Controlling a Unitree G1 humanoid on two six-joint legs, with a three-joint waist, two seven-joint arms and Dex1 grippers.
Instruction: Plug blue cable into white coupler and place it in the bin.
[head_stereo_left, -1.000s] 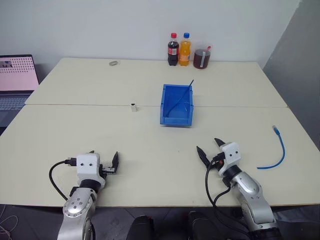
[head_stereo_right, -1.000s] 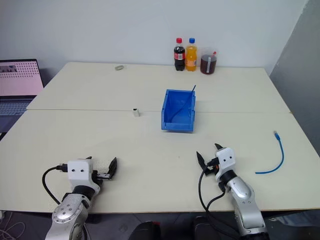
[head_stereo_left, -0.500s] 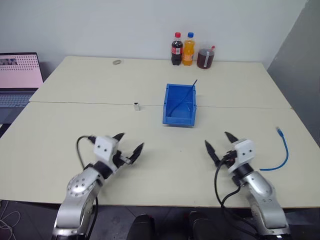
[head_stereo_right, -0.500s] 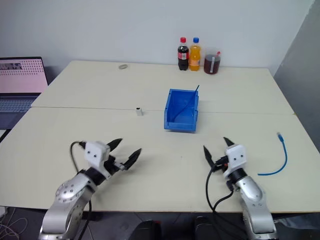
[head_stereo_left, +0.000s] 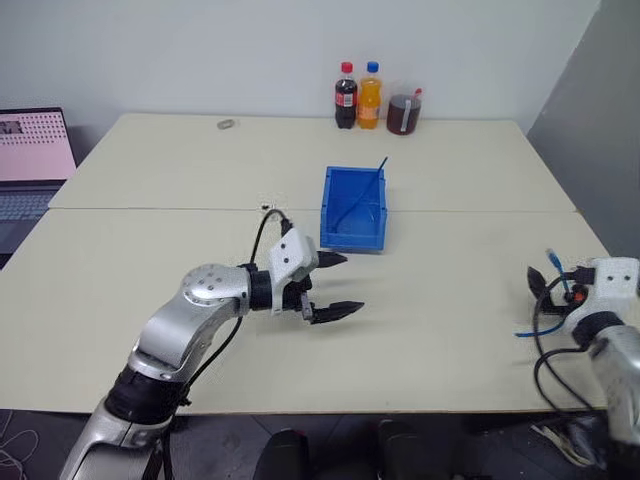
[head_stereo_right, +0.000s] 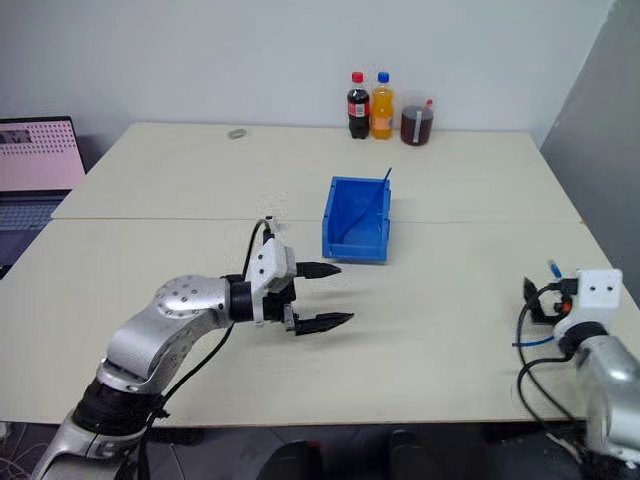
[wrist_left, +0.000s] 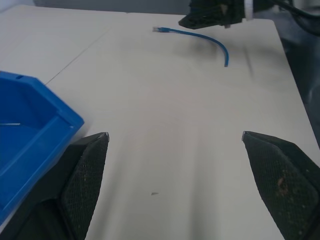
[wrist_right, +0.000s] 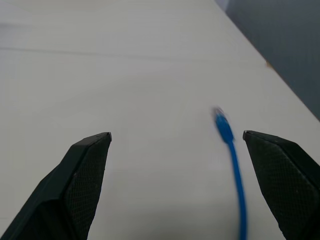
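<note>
- The right gripper (head_stereo_left: 556, 284) hovers at the table's (head_stereo_left: 150, 260) right edge, jaws wide apart and holding nothing, right by the blue cable (wrist_left: 205, 38).
- The blue cable is a short, thin, light-blue lead lying loose in a gentle curve near the right edge, with a small plug (wrist_right: 220, 121) at its far end.
- The left gripper (head_stereo_left: 335, 285) is raised over the middle of the table, pointing toward the right edge, jaws spread wide and empty.
- The bin (head_stereo_left: 331, 226), bright blue and open-topped, sits just past the left gripper near the table's centre; a thin dark-blue cable (head_stereo_left: 365, 187) leans inside it.
- The white coupler (head_stereo_left: 266, 211) cannot be made out clearly; a small white speck shows left of the bin, by the seam.
- Two bottles (head_stereo_left: 357, 96) and a cup (head_stereo_left: 404, 113) stand at the far edge.
</note>
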